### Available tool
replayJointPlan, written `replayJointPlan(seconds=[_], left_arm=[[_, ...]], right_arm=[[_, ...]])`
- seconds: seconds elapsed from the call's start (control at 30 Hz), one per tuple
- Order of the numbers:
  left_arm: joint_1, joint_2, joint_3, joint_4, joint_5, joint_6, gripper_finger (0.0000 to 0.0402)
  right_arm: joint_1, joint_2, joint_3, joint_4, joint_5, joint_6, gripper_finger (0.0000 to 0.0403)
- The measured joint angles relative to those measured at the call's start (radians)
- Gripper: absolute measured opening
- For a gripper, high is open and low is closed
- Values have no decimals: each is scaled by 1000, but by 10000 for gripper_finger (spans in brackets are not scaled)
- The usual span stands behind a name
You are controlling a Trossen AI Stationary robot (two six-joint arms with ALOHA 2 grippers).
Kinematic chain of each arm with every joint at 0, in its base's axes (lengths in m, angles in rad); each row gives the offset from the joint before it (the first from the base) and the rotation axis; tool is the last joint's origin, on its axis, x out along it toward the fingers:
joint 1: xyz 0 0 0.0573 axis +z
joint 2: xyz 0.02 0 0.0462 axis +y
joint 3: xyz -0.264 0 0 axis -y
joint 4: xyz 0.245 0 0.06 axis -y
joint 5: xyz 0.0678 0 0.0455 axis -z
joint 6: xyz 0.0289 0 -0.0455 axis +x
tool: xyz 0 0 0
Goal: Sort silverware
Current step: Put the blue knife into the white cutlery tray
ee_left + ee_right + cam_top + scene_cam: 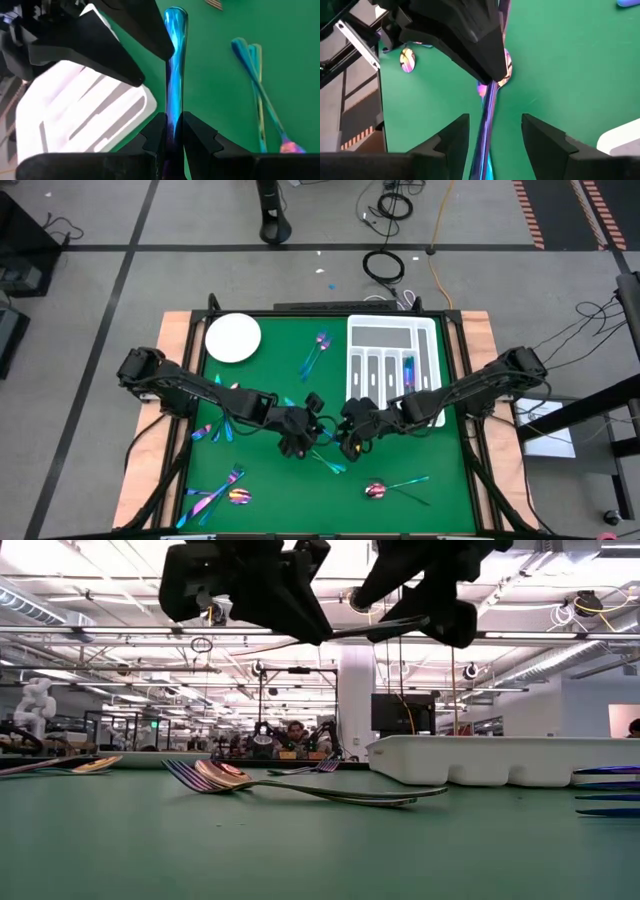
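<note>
On the mat (pixel 260 470), perhaps ten silverware (pixel 212 500).

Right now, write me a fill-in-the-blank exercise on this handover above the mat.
1. The left gripper is shut on a blue ____ piece of silverware.
2. The right gripper has its fingers ____ on either side of that piece.
3. The white tray lies on the ____ mat.
4. The round white ____ sits near a far corner of the mat.

Missing words: slim; open; green; plate
</note>
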Motion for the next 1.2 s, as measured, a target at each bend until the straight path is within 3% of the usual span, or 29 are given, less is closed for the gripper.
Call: replayJointPlan(seconds=[0.6, 0.8, 1.0, 1.2], left_arm=[[-21, 0, 0, 81, -129, 104, 58], [-21, 0, 0, 109, -148, 114, 58], [-20, 0, 0, 103, -158, 139, 58], [-15, 0, 0, 103, -157, 139, 60]], right_arm=[[-42, 0, 0, -4, -27, 8, 159], [-42, 0, 0, -1, -16, 1, 107], [-43, 1, 0, 0, 17, -4, 12], [-42, 1, 0, -10, 26, -7, 4]])
